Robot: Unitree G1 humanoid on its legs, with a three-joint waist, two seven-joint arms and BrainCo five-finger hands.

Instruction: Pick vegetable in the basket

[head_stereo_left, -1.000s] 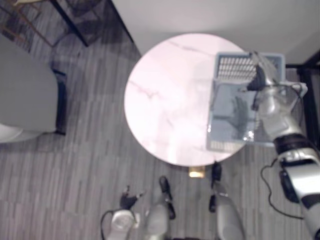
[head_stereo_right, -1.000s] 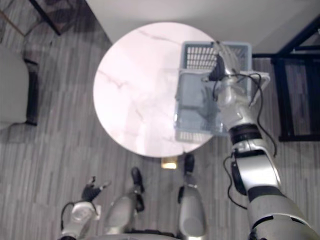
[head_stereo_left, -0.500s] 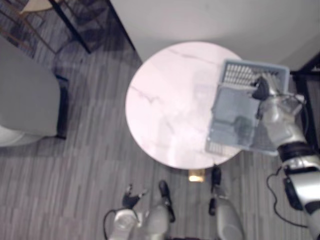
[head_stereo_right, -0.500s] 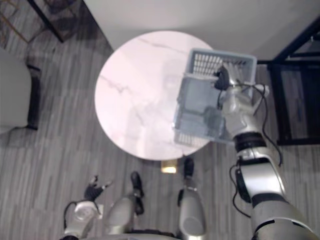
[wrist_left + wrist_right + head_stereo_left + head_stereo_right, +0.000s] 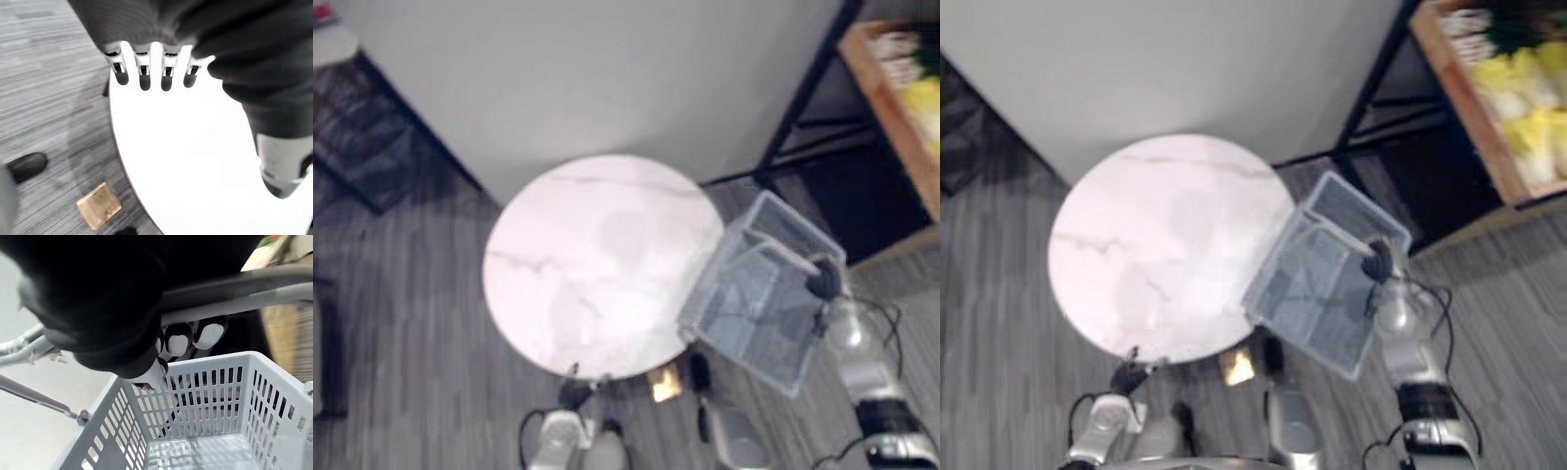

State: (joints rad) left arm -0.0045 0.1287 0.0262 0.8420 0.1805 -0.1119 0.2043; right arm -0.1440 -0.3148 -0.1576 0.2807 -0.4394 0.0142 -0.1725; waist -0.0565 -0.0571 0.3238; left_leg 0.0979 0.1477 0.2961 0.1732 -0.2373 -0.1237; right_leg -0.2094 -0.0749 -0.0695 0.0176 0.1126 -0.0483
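A grey plastic basket [image 5: 759, 299] hangs tilted off the right edge of the round white marble table [image 5: 597, 264]. My right hand [image 5: 1378, 264] is at the basket's far rim. In the right wrist view its fingers [image 5: 178, 340] are curled round the grey handle bar [image 5: 234, 289], above the slotted wall [image 5: 205, 396] of the empty basket. Yellow and pale vegetables [image 5: 1528, 108] lie on a wooden shelf [image 5: 1469, 117] at the far right. My left hand [image 5: 1126, 375] hangs low by the table's near edge, its fingers [image 5: 144, 73] straight over the tabletop rim.
A black metal frame [image 5: 803, 93] holds the wooden shelf to the right of the table. A white wall [image 5: 607, 69] stands behind the table. A small gold square [image 5: 99, 205] lies on the grey plank floor under the table's near edge.
My right hand's fingers have curled round the basket's handle, and the basket has come off the table to its right edge. The camera has swung right, bringing the shelf into view.
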